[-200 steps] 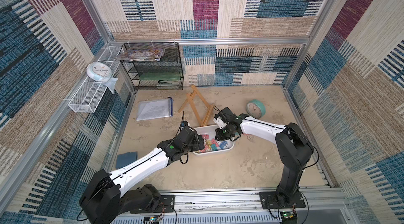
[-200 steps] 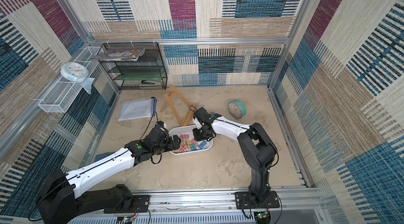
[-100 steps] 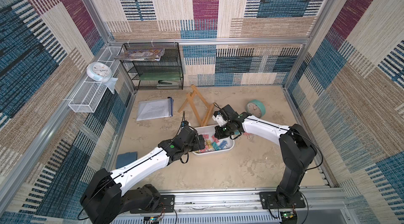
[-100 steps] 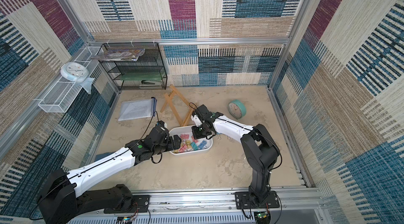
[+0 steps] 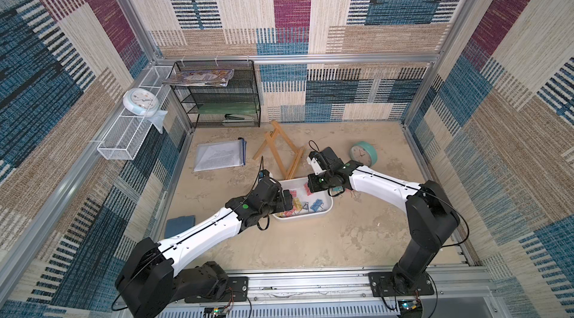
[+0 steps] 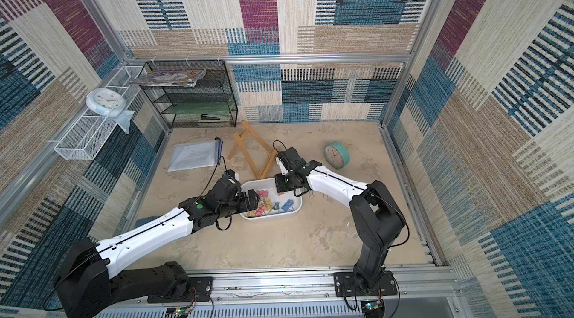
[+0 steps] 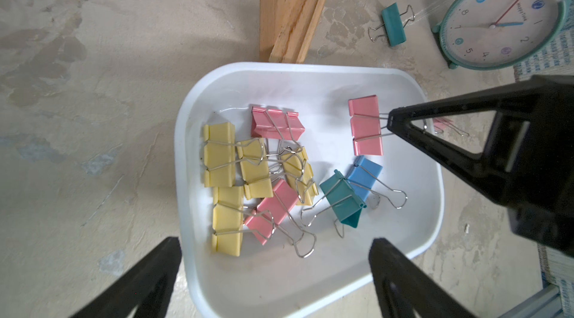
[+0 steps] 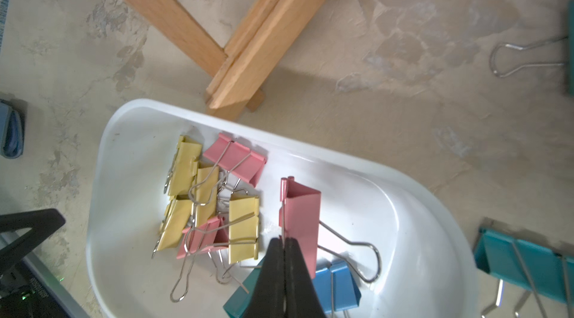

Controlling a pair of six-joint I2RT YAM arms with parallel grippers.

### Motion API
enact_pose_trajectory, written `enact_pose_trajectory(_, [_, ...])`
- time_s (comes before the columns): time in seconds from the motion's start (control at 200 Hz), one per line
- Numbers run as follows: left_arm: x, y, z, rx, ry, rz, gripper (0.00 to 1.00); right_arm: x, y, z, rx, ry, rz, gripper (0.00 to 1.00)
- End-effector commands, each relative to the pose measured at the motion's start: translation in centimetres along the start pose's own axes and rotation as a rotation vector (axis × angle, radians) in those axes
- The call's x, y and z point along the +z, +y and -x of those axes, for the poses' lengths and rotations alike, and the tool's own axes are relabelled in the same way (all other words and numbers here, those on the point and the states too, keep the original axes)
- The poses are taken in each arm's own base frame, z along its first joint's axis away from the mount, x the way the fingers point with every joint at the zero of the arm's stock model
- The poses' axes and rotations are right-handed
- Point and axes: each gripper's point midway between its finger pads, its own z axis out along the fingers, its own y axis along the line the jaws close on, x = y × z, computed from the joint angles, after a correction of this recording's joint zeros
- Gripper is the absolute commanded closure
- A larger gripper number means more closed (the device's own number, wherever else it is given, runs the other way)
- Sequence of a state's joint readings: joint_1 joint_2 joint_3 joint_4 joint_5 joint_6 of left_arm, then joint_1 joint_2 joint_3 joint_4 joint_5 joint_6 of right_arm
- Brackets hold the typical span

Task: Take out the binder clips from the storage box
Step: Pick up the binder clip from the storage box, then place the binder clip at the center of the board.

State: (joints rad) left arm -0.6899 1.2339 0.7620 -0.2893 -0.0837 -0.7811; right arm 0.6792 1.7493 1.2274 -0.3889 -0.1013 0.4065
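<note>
A sandy, mottled surface (image 5: 310, 254) inside a booth with patterned walls is shown from above in both top views. Two black and white arms are stretched toward a shallow white storage box (image 5: 306, 218) near the middle. The box is set just beside the foot of a wooden easel (image 5: 279, 152); whether the two touch cannot be told. A teal clock (image 5: 362, 154) stands upright nearby, on the right arm's side.

Nine binder clips (image 7: 257, 176) are counted inside the box in the left wrist view: four yellow, three pink, one teal and one blue. Most are heaped toward one end, with their silver wire handles tangled. One pink clip (image 7: 365, 125) is set apart from the heap, just beside the blue one.

The right arm's fingers (image 8: 273, 270) are pressed together and clamped on a wire handle of that pink clip, which is within the box's outline. Whether it is raised off the box's floor cannot be told.

The left arm's fingers (image 7: 161, 257) are spread wide apart, and nothing is held between them. One finger is placed over the bare surface just outside the box's wall, the other over the box's inside.

Outside the box, a teal clip (image 7: 394, 24) is laid on the surface between the easel and the clock. Another teal clip (image 8: 525, 266) is seen just beside the box's wall.
</note>
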Motion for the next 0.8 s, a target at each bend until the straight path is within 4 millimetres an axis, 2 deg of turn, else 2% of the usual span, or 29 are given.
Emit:
enact_pose_trajectory(0.0, [-0.1,-0.5,0.3,0.013,-0.003,-0.015,0.01,-0.4,-0.5,1.5,0.025,-0.07,-0.037,1.0])
enact_pose_trajectory(0.16, [-0.3,-0.6,0.6,0.022,-0.009,-0.014,0.01,-2.3,0.3,3.3,0.033,-0.169,-0.011,1.0])
enact_pose_trajectory(0.28, [-0.5,-1.4,0.9,0.019,-0.018,-0.048,0.01,-4.8,-0.2,4.3,0.058,-0.267,-0.034,1.0])
enact_pose_trajectory(0.496, [-0.3,-3.1,1.4,0.013,-0.021,-0.117,0.01,-9.1,-2.8,4.7,0.204,-0.448,-0.093,1.0])
enact_pose_trajectory(0.796, [-0.4,-4.4,1.9,0.024,-0.016,-0.161,0.01,-11.7,-6.5,3.7,0.383,-0.542,-0.093,1.0])
